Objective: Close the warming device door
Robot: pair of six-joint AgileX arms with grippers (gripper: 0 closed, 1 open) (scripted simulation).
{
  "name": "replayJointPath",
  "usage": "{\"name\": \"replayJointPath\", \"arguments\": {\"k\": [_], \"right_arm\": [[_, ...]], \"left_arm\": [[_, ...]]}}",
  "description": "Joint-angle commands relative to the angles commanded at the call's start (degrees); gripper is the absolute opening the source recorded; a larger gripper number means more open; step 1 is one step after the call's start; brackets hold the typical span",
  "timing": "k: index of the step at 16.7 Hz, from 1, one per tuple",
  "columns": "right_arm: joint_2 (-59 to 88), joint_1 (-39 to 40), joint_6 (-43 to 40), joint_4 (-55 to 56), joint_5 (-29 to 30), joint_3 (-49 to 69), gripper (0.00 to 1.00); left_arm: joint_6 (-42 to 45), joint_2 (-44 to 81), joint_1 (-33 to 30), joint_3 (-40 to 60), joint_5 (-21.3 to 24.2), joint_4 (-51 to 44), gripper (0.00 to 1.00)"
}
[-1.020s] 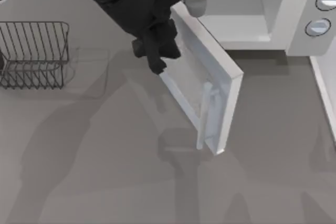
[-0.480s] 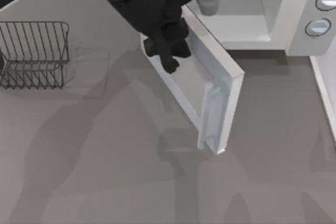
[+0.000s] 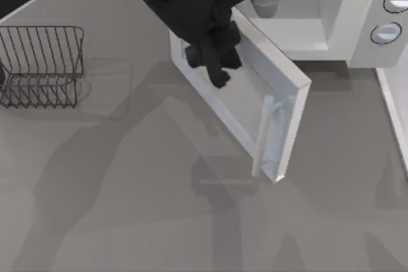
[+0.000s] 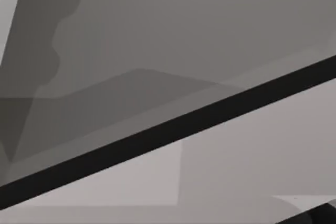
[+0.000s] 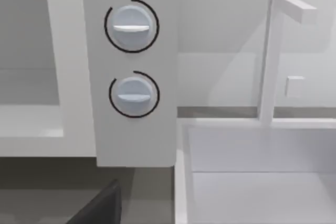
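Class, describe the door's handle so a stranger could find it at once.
Start at the white warming device at the table's back right. Its door swings open toward the front. The handle is the pale bar near the door's free edge, beside the grey window.

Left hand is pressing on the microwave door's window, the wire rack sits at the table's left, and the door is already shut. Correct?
Not quite: the door is not shut. The top view shows it swung out at an angle from the microwave, cavity exposed. The left hand is over its window, and the wire rack sits at the left.

microwave (image 3: 357, 11) sitting top right | door (image 3: 280, 93) swinging out at its front-left | rack (image 3: 41, 65) lying far left of it
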Motion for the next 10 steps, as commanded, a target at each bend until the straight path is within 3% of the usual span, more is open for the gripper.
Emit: {"name": "replayJointPath", "arguments": {"k": [10], "right_arm": [[0.0, 0.0, 0.0, 0.0, 0.0, 0.0, 1.00]], "left_arm": [[-2.2, 2.0, -1.9, 2.4, -0.7, -0.4, 0.00]]}}
